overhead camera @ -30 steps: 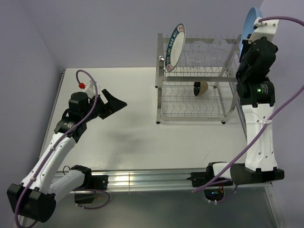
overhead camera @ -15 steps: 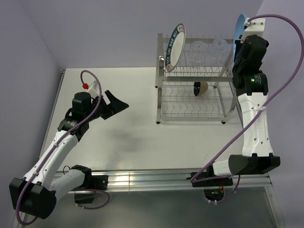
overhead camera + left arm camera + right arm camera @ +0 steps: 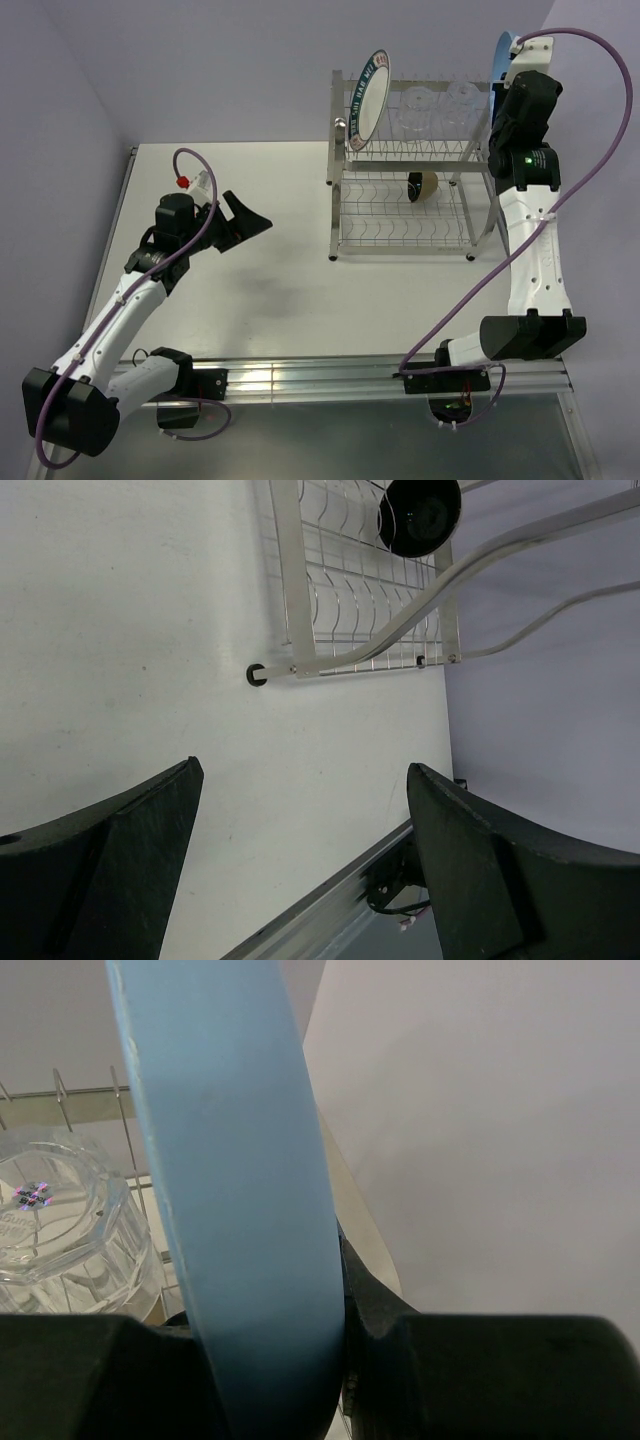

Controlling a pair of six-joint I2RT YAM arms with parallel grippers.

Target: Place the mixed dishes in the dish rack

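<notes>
Right gripper (image 3: 290, 1360) clamped on light-blue plate (image 3: 230, 1160): clash risk at rack (image 3: 400, 252)

Left gripper (image 3: 245, 215) spread wide, empty, hovering over table (image 3: 280, 300), well apart from rack. Right gripper pinching light-blue plate by its rim, upright, above rack's top right corner, just beside glass (image 3: 60, 1220). Could knock glass or snag wire on lowering. Could swivel or slip from such a thin rim pinch. Black bowl (image 3: 422, 185) on lower tier, white plate (image 3: 368, 98) slotted top left.

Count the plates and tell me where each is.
2. The white plate with lettered teal rim stands on edge at the dish rack's upper left; the light-blue plate is clamped in the right gripper.
</notes>
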